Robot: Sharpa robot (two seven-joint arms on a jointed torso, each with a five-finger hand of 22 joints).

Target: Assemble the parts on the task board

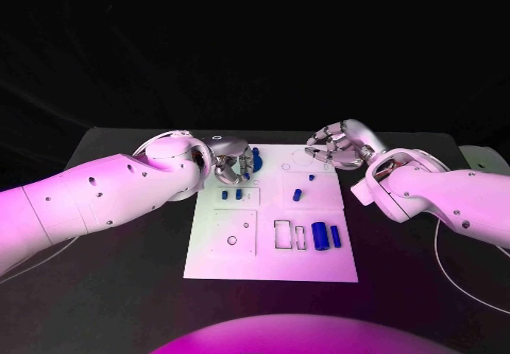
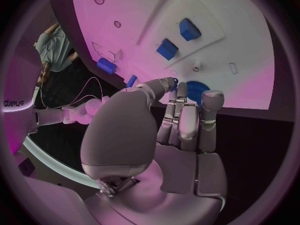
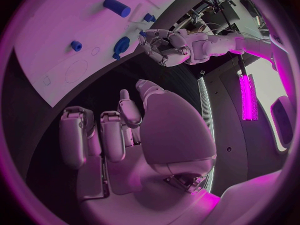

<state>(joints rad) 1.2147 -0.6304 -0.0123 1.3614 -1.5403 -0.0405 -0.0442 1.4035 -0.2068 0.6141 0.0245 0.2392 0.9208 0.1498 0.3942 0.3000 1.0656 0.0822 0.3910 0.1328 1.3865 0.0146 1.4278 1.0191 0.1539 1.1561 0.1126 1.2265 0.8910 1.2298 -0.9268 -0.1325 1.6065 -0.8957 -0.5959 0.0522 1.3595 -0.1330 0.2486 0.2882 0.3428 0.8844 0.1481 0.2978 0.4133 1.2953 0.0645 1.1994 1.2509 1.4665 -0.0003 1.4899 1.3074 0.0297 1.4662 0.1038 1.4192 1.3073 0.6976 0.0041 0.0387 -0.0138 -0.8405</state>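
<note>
Head view: both arms reach to the far end of the board (image 1: 271, 258).
Left hand (image 1: 226, 164): far left corner, fingers curled in, holding a small blue part.
Right hand (image 1: 338, 150): far right corner, fingers curled, empty.
Other parts: blue, lying on the board.

Task board (image 1: 271, 254) on black table (image 1: 127, 295)

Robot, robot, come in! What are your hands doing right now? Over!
Left hand over the white board's far left corner, fingertips holding a small blue part. Right hand curled, holding nothing, at far right corner. Nothing blocking.
</note>
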